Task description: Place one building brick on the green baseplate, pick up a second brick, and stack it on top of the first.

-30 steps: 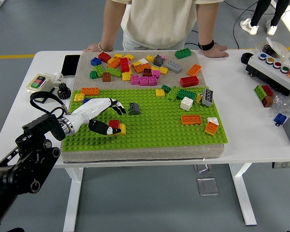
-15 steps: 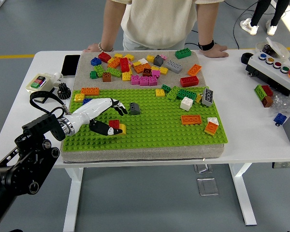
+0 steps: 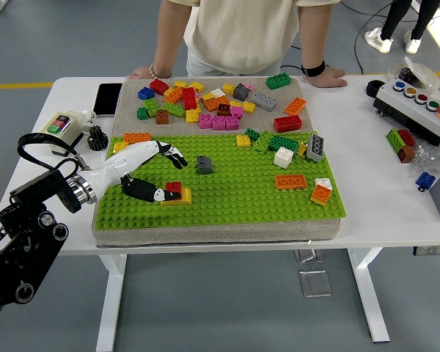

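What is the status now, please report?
Left hand open, holds nothing, thumb beside red brick stacked on yellow brick, green baseplate. Right hand unseen. Gray brick nearby.

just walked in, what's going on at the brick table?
The robot's left hand is over the green baseplate, fingers spread and holding nothing. Its thumb lies beside a small red brick on a yellow brick on the plate, so a two-brick stack seems to be in place. A grey brick sits just past its fingertips. A person rests both hands on the table's far edge, touching no bricks.
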